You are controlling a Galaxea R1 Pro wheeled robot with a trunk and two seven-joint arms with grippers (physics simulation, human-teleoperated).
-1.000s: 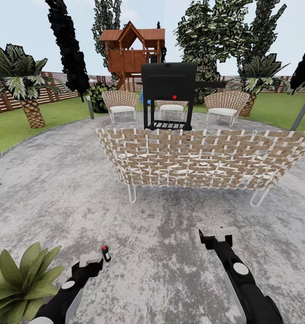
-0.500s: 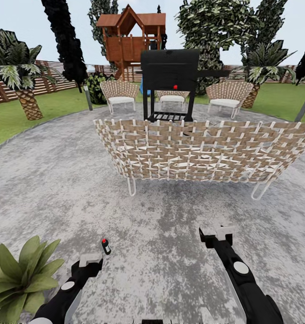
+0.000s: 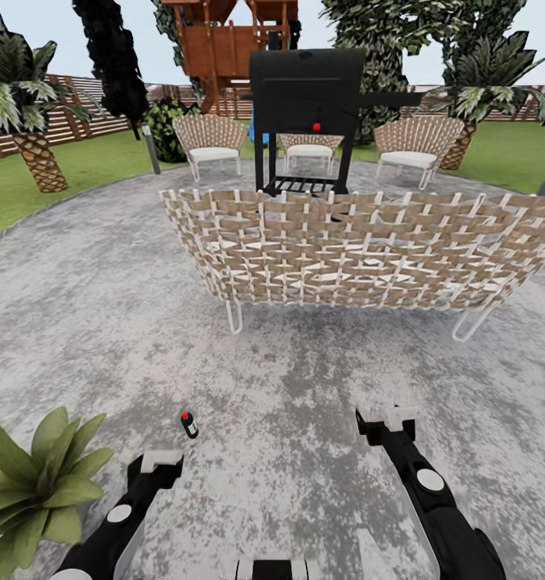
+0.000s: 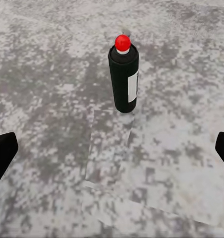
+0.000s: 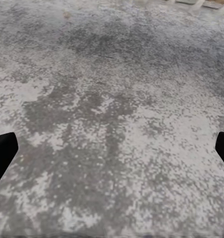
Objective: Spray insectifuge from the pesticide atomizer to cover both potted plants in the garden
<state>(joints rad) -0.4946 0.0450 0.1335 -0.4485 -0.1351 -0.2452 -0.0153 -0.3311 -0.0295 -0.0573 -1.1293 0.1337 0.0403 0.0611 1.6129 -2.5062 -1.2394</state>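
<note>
1. The left gripper [image 3: 161,461] is spread wide and holds nothing; the left wrist view shows its two dark fingertips [image 4: 2,151] far apart at the frame's sides.
2. The pesticide atomizer [image 4: 124,79] stands upright on the patio [image 3: 304,387], red cap up, just ahead of the open jaws and centred between them.
3. The right gripper [image 3: 391,419] is also open and empty, and well apart from the bottle; the left arm is nearer.
4. One potted plant [image 3: 35,483] sits near the left arm.

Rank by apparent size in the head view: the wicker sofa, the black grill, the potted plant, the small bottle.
1. wicker sofa
2. black grill
3. potted plant, though nearness enlarges it, so its place against the grill is unsure
4. small bottle
</note>
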